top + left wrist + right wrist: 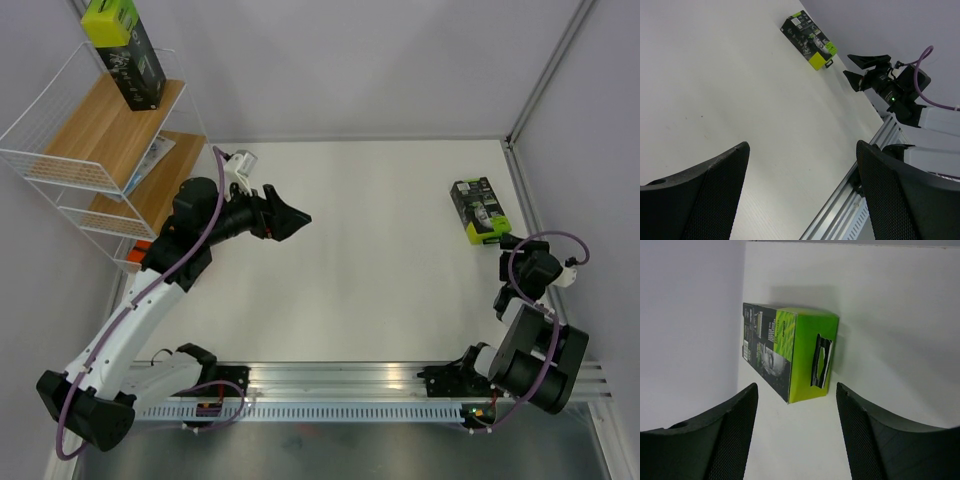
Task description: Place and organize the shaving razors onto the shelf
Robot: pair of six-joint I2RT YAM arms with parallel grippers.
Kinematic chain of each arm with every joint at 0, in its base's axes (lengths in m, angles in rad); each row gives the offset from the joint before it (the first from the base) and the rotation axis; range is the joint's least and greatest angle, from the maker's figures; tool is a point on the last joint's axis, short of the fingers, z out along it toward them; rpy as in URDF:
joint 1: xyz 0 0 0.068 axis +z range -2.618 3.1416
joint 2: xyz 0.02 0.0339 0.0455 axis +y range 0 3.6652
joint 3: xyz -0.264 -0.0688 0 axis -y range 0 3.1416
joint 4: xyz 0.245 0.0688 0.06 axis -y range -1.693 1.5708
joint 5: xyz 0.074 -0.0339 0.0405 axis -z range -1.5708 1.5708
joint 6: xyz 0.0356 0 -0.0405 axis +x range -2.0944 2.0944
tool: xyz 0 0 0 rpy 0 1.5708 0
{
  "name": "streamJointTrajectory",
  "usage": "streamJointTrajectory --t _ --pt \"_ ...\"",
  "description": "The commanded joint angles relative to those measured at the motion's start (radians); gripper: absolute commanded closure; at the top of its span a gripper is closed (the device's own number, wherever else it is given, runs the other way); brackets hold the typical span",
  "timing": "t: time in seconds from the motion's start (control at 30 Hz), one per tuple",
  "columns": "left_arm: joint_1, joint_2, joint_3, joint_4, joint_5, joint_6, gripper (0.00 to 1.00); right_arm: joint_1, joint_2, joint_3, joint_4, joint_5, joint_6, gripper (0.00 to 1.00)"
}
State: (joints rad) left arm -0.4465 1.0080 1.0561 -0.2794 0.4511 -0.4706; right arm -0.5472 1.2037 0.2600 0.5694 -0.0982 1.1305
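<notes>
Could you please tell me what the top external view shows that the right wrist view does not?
Only the top external view: the shelf, an upright black-and-green pack on it, and the left hand. Only the right wrist view: the hang slot in the green end of the lying pack. Both: that pack and the white table.

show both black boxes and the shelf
black lime-topped razor box on table [799, 355], right wrist view, green end
black lime-topped box on shelf [128, 55], top view, black face
white wire wood-board shelf [100, 130], top view, bare board
</notes>
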Motion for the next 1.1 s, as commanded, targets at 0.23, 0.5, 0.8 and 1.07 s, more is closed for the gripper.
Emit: streamJointTrajectory --t 0.23,0.5,0.8,1.07 --pt "-0.004 0.027 -0.007 0.049 0.001 -0.003 0.08 -0.007 0.18 -0.079 0.308 -0.024 0.13 0.32" --pt "-0.004 0.018 -0.024 0.057 -0.003 0.0 0.08 -0.007 0.462 -0.11 0.68 -0.1 0.232 0.39" --pt "-0.004 0.02 -0.031 0.06 -0.009 0.01 0.08 -0.007 0.594 -0.088 0.828 -0.121 0.227 0.48" --pt "-0.004 0.018 -0.045 0.062 0.0 0.024 0.08 -0.014 0.663 -0.067 0.879 -0.14 0.198 0.49"
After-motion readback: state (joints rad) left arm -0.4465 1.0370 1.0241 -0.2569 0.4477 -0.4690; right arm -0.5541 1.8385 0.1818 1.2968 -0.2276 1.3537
